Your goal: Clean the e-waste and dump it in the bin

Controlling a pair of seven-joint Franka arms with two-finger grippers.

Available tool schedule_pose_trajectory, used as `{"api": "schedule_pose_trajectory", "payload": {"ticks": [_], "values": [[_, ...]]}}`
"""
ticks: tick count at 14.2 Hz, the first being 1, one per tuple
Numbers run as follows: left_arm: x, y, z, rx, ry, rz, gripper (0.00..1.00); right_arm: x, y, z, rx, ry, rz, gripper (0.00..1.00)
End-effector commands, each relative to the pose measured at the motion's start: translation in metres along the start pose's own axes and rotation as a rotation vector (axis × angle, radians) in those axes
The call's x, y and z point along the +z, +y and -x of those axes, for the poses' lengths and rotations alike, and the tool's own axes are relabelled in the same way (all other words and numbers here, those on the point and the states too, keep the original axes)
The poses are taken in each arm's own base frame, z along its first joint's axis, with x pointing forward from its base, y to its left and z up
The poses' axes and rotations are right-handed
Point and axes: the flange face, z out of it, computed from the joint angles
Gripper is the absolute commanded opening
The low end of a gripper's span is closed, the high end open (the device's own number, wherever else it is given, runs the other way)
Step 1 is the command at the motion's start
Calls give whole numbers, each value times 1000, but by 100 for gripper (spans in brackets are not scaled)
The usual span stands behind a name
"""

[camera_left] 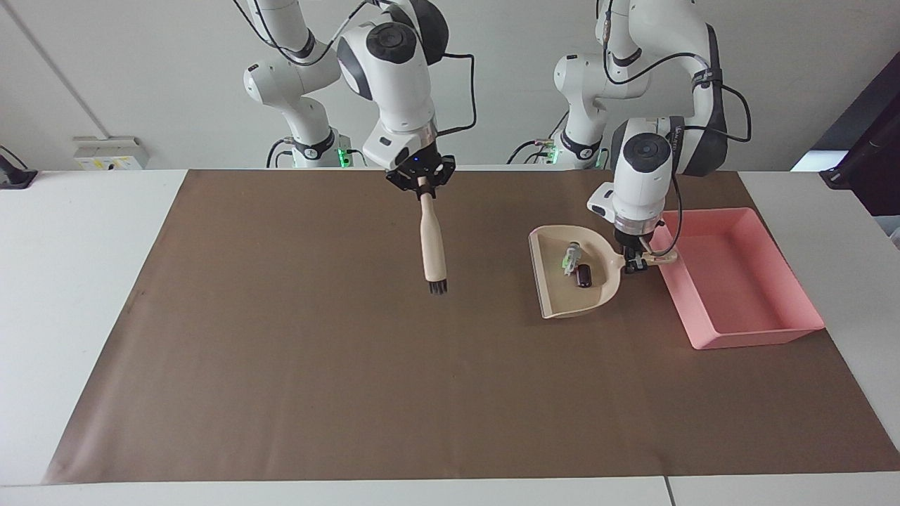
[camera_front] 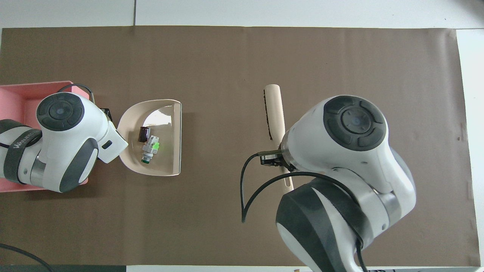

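The beige dustpan [camera_left: 562, 299] carries the e-waste: a white-grey piece with a green patch [camera_left: 570, 256] and a small black cylinder [camera_left: 583, 276]. My left gripper [camera_left: 636, 261] is shut on the dustpan's handle and holds it low over the mat, beside the pink bin [camera_left: 738, 281]; the handle's end reaches the bin's wall. My right gripper [camera_left: 420, 181] is shut on a beige brush [camera_left: 432, 242], which hangs bristles down above the mat's middle. In the overhead view the dustpan [camera_front: 166, 158], the black piece [camera_front: 143, 134], the white piece [camera_front: 150, 145], the brush [camera_front: 275, 109] and the bin [camera_front: 19, 98] show; the left gripper is mostly hidden under its wrist, and part of the right one shows.
A brown mat [camera_left: 281, 351] covers most of the white table [camera_left: 70, 281]. The bin stands at the left arm's end of the mat.
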Motion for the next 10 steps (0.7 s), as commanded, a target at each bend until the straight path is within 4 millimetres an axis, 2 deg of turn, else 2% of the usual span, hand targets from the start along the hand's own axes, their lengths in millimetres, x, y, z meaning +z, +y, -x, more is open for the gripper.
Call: {"api": "schedule_pose_trajectory", "payload": {"ticks": [1, 3, 4, 6, 8, 10], "values": [[-22, -4, 47, -29, 14, 30, 0, -10, 89, -20, 17, -15, 59, 0], [-31, -12, 95, -71, 44, 35, 0, -3, 153, -26, 14, -39, 69, 0], [-38, -16, 121, -72, 66, 19, 0, 5, 186, -26, 2, -52, 75, 0], [-46, -19, 166, -71, 71, 4, 0, 26, 238, -26, 3, -70, 71, 0], [-52, -22, 211, -61, 66, -14, 0, 50, 282, -23, 5, -72, 71, 0], [-47, -20, 255, -113, 63, 3, 0, 70, 308, -14, 19, -53, 83, 0]]}}
